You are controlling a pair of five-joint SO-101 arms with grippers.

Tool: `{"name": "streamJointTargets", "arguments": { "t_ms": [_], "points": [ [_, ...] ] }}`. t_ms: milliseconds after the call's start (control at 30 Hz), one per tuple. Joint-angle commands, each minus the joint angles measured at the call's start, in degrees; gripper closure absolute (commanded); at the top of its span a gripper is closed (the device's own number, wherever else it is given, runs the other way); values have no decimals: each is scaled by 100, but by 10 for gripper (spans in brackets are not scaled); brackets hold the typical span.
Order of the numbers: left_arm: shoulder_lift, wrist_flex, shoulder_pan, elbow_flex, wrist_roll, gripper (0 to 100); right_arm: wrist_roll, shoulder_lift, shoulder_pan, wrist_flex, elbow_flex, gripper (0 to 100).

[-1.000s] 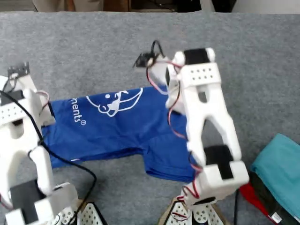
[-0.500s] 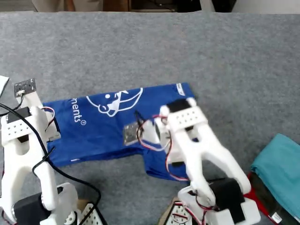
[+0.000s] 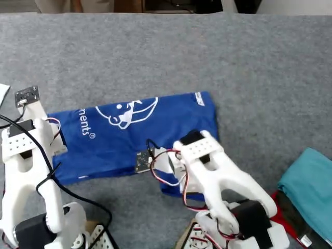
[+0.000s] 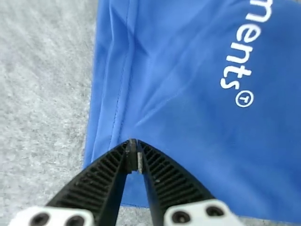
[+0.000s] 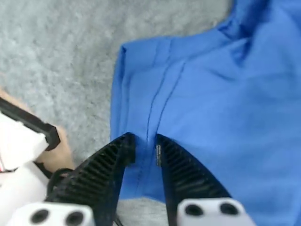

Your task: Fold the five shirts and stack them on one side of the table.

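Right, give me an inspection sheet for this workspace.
Surface: grey felt cover over the table.
Job's things: blue shirt lying flat and partly folded; teal shirt on a pile at the table's edge, with red cloth under it.
Clutter: white scrap at the table's edge, cannot tell what.
Grippers: left gripper shut at the blue shirt's hem; right gripper slightly open over a seam near the shirt's corner.
Cables: red and white wires on the right arm; black cable on the left arm.
Surroundings: dark furniture beyond the far edge.
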Motion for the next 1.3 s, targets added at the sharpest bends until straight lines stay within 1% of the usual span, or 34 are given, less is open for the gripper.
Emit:
{"name": "streamJointTargets", "arguments": {
  "t_ms": [0, 100, 200, 267, 367, 467, 633, 733, 833, 933, 1033, 1133, 1267],
  "points": [
    [-163, -202, -44, 88, 149, 981, -369, -92, -347, -185, 242, 877],
    [-163, -387, -44, 316, 158, 981, -501, -382, -409, -149, 523, 878],
    [-163, -589, -44, 571, 211, 981, -527, -901, -330, -123, 725, 878],
    [-163, -695, -44, 695, 211, 981, -510, -1323, -224, 70, 752, 877],
    [-163, -738, -44, 774, 211, 981, -492, -1991, -189, 431, 752, 876],
    [-163, -756, -44, 774, 211, 981, -484, -2378, -233, 448, 848, 876],
    [-154, -756, -44, 774, 220, 981, -527, -2316, -655, 343, 919, 873],
    [-154, -756, -44, 774, 220, 981, -607, -2000, -769, 316, 866, 837],
    [-154, -756, -44, 774, 220, 981, -607, -1701, -760, 105, 901, 822],
    [-154, -756, -44, 774, 220, 981, -563, -1596, -690, 185, 884, 822],
    [-154, -756, -44, 774, 220, 981, -193, -1560, -338, 299, 919, 822],
    [-154, -756, -44, 774, 220, 981, -114, -1552, -286, 299, 927, 822],
    [-154, -756, -44, 774, 220, 981, -132, -1437, -286, -132, 1147, 821]
  ]
}}
